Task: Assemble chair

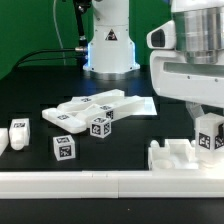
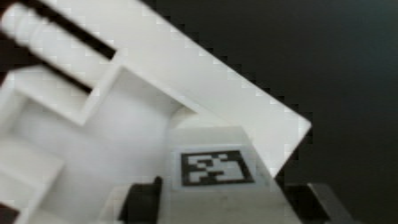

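Gripper (image 2: 226, 205) clamped on an upright tagged square block (image 1: 208, 136), fingers (image 2: 143, 203) tight on both sides. The block sits at the exterior view's right end of the recessed chair panel (image 1: 172, 153), which lies flat along the border rail (image 1: 80, 182). Next move looks like letting go. Spare blocks (image 1: 63, 148) and slabs (image 1: 100, 105) are well left. No containers.

I read everything off the border rail (image 1: 90, 185). Just behind it, toward the exterior view's right, lies the slotted panel (image 1: 170, 155), and the end block (image 1: 208, 138) stands at that panel's right end. Behind the rail, left of its middle, sits the near block (image 1: 64, 148). The far block (image 1: 101, 125) is farther back, with the stacked slabs (image 1: 95, 105) behind both. Behind the rail's left end is the left block (image 1: 20, 130).
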Tool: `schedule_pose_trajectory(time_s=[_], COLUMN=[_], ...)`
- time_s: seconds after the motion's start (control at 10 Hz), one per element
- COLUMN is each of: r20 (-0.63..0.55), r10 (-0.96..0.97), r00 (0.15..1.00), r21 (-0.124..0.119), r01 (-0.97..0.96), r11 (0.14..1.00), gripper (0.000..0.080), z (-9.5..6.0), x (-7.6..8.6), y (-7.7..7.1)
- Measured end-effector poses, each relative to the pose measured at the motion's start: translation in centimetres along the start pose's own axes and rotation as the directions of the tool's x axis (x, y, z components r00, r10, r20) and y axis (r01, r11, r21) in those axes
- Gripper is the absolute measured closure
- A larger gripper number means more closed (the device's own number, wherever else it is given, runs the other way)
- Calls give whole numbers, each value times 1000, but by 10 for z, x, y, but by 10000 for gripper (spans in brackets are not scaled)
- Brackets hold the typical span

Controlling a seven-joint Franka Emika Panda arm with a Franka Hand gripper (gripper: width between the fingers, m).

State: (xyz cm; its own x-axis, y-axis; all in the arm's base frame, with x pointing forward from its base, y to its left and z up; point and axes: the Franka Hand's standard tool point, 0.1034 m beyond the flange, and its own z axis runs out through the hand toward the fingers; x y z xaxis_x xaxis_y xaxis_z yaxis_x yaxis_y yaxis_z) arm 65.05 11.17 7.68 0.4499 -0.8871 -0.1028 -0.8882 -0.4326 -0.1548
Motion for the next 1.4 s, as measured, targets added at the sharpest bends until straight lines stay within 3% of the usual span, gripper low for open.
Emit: schedule_pose_trajectory(time_s=[0.2,0.3,0.4,0.5,0.6,0.7,0.9,1.0,1.1,1.2,1.3,1.4], r20=[-1,-7,-19,-31,-36,-36,-37,-46,-35,-4,-11,-11], r10=[26,-65,-199,-403,-512,-545,-672,-807,-925,-983,-971,-971], r00=[1000,998,980,915,858,838,740,588,378,185,239,238], r21=[-1,-1,4,3,-4,-7,-19,-51,-90,-110,-104,-105], r01=[-26,65,199,403,512,545,672,806,921,977,966,966], r11=[1000,998,980,915,859,838,741,590,380,184,239,238], gripper=[515,515,366,366,207,164,153,153,151,151,151,274], z=[0,0,0,0,0,0,1,-1,-4,-5,-4,-3], x=[-1,-2,-5,-4,-5,-4,-2,0,0,-1,-1,0], y=[0,-1,-3,-3,-3,-2,-2,-3,-6,-6,-6,-6])
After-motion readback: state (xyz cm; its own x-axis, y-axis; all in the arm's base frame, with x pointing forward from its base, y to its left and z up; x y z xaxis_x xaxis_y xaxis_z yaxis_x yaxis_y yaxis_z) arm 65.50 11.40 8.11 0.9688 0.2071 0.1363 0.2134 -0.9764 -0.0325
